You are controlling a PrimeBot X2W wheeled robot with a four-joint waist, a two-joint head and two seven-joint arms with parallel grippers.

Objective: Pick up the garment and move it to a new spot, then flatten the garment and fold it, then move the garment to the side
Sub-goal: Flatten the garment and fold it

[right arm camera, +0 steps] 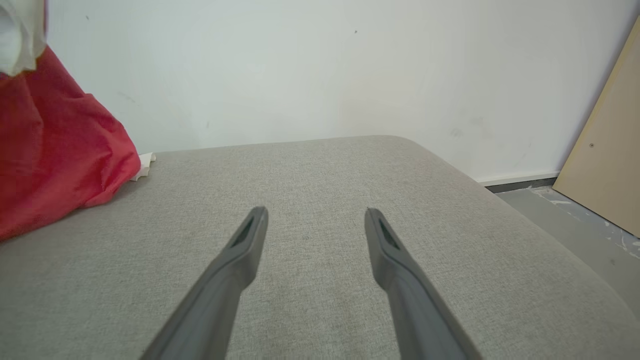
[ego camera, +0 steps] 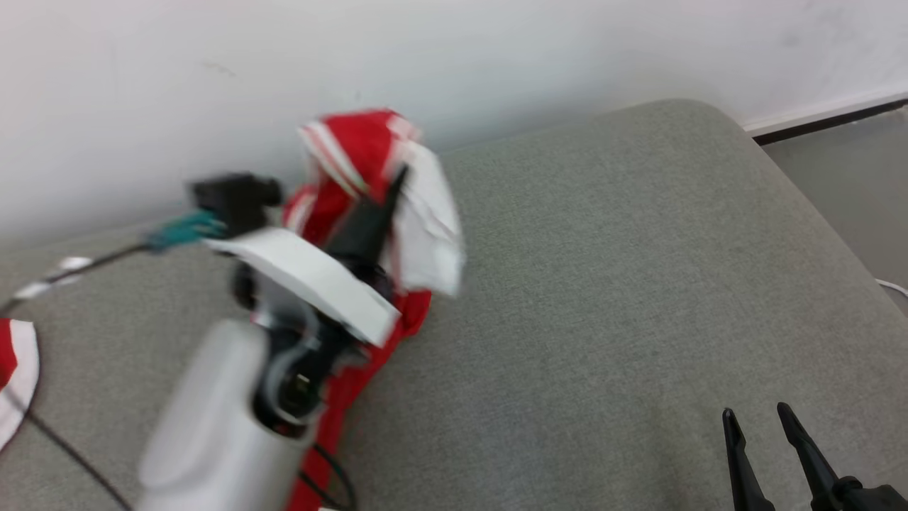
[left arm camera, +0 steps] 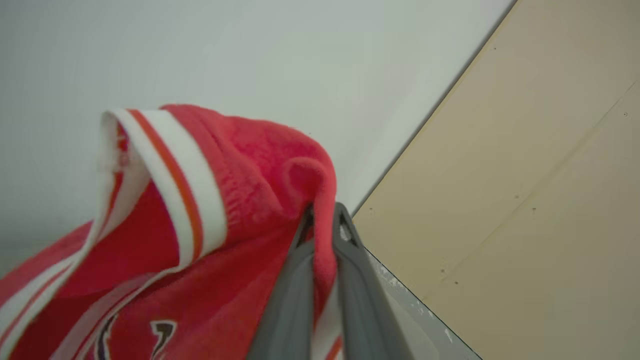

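One garment in left pincer, right pincer wide

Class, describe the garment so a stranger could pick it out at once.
Start at the wide grey cushion against the white wall. Over its left side the left gripper holds up the garment. Unlike the plain grey cushion, it is bright red with white stripes.

Bare test room: grey cushion, blank wall, beige board.
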